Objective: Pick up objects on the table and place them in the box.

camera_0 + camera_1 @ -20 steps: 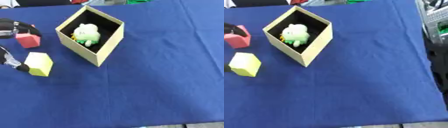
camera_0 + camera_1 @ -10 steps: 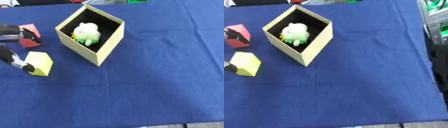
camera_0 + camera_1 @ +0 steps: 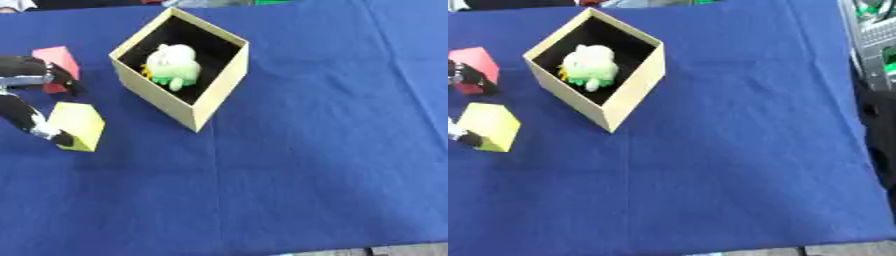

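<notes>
Unmarked tan box, green plush

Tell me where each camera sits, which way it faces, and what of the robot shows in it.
Left eye view: in the head, looking down at the blue table; the left robot hand enters at the left edge, between the red block and the yellow block.
Right eye view: same head, set slightly rightward; only the hand's fingertips show at the left edge.
Both share the box holding a green toy.
</notes>
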